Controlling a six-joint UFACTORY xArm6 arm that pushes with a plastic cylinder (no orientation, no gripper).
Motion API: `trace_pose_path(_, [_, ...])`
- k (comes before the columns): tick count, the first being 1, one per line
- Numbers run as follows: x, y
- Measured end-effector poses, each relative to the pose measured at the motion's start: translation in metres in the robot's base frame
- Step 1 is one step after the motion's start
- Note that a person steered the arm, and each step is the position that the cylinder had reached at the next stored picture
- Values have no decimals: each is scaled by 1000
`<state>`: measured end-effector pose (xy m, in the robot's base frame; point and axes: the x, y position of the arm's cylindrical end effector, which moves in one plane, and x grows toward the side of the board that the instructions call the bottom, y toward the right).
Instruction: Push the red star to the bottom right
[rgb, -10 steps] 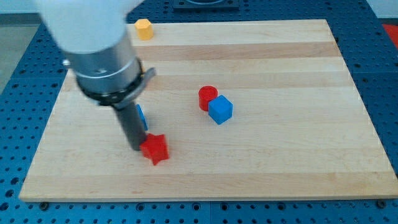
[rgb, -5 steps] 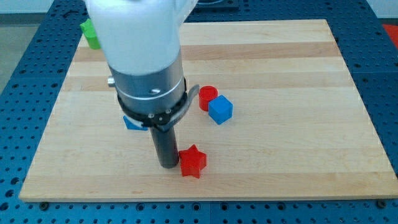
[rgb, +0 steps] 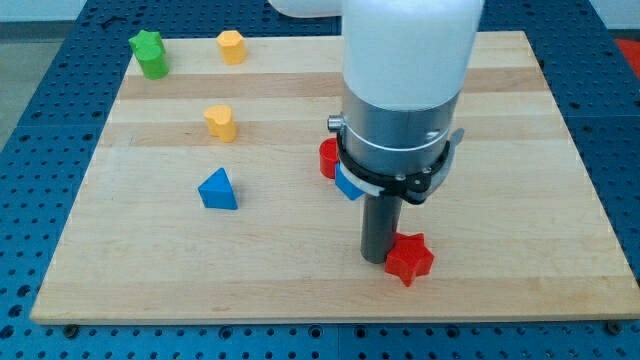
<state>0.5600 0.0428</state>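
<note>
The red star (rgb: 410, 258) lies near the view's bottom, a little right of the middle of the wooden board (rgb: 520, 180). My tip (rgb: 376, 260) stands directly at the star's left side, touching it. The arm's grey and white body rises above and hides part of the board behind it.
A red cylinder (rgb: 327, 158) and a blue cube (rgb: 346, 183) are partly hidden behind the arm. A blue triangle (rgb: 218, 189) lies at the left. Two yellow blocks (rgb: 221, 122) (rgb: 231, 46) and two green blocks (rgb: 150, 53) sit at the top left.
My tip has moved to the view's right, pushing the red star to the right along the bottom of the board. The other blocks have not moved.
</note>
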Motion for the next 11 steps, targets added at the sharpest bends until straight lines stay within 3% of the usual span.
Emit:
trace_pose_path(2, [17,-34])
trace_pose_path(5, [15,30])
trace_pose_path(8, [-13,40])
trace_pose_path(10, [-16,105])
trace_pose_path(11, [-16,106])
